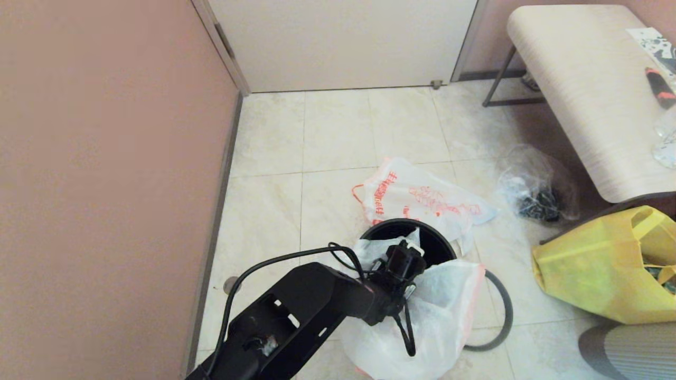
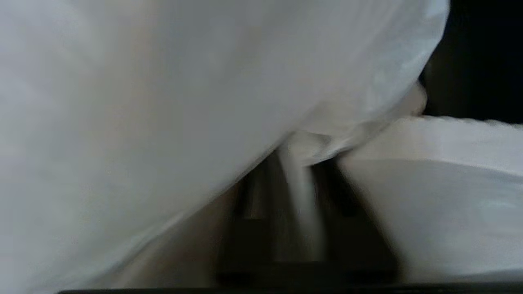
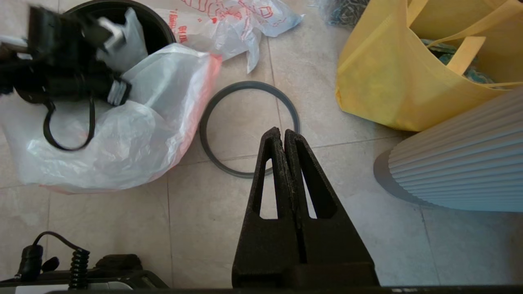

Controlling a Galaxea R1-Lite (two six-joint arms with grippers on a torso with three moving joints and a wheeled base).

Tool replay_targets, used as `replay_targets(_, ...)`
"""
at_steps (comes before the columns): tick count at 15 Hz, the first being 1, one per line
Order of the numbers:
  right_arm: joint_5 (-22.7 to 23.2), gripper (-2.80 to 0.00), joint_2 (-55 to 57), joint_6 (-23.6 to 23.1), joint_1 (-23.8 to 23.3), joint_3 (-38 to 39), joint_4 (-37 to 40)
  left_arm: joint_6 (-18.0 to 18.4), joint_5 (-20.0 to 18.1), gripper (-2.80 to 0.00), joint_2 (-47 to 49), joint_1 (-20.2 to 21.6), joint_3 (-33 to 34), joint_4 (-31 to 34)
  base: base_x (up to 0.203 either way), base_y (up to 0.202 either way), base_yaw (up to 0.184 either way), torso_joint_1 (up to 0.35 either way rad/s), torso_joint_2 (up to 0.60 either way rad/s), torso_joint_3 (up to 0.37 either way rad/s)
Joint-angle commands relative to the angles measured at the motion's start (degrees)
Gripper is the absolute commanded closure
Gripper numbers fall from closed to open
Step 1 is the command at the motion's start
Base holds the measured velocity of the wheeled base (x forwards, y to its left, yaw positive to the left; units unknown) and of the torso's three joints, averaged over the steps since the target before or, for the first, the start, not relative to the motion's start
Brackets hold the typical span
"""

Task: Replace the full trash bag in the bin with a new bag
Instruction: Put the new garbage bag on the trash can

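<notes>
The black bin (image 1: pixel 441 241) stands on the tiled floor, and the milky-white new bag (image 1: pixel 438 311) with its pink-orange edge is draped over the bin's near side. My left gripper (image 1: pixel 409 248) is over the bin mouth, shut on a fold of the new bag (image 2: pixel 163 102), and the film covers most of the left wrist view. The full trash bag (image 1: pixel 422 198) with red print lies on the floor just behind the bin. The grey hoop (image 3: pixel 208 118) lies flat on the floor beside the bin. My right gripper (image 3: pixel 282 131) hangs shut and empty above the hoop's near side.
A yellow tote (image 1: pixel 597 274) sits to the right, with a ribbed pale object (image 1: pixel 628 348) nearer me. A clear bag with dark contents (image 1: pixel 536 190) lies under the bench (image 1: pixel 581 89). The wall (image 1: pixel 105 184) runs close along the left.
</notes>
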Motion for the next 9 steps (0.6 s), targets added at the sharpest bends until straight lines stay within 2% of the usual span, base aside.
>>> replay_targets(1, -0.02, 0.00, 0.07, 0.02, 0.01, -0.01, 0.04, -0.24, 0.32, -2.80, -2.21, -0.53, 0.16, -0.36, 0.000, 0.000, 0.000, 0.000, 0.00, 0.000)
replay_targets(3, -0.02, 0.00, 0.07, 0.02, 0.01, -0.01, 0.04, -3.26, 1.07, -2.80, -6.53, -1.65, 1.11, 1.03, 0.000, 0.000, 0.000, 0.000, 0.00, 0.000)
replay_targets(4, -0.02, 0.00, 0.07, 0.02, 0.01, -0.01, 0.04, -5.49, 1.14, -2.80, -9.42, -2.40, 1.91, 3.96, 0.000, 0.000, 0.000, 0.000, 0.00, 0.000)
replay_targets(6, -0.02, 0.00, 0.07, 0.02, 0.01, -0.01, 0.04, -12.34, 1.20, -2.80, -13.15, -4.18, 2.38, 15.29, 0.000, 0.000, 0.000, 0.000, 0.00, 0.000)
replay_targets(9, -0.02, 0.00, 0.07, 0.02, 0.01, -0.01, 0.04, -22.18, 0.68, -2.80, -17.35, -5.61, 2.32, 27.62, 0.000, 0.000, 0.000, 0.000, 0.00, 0.000)
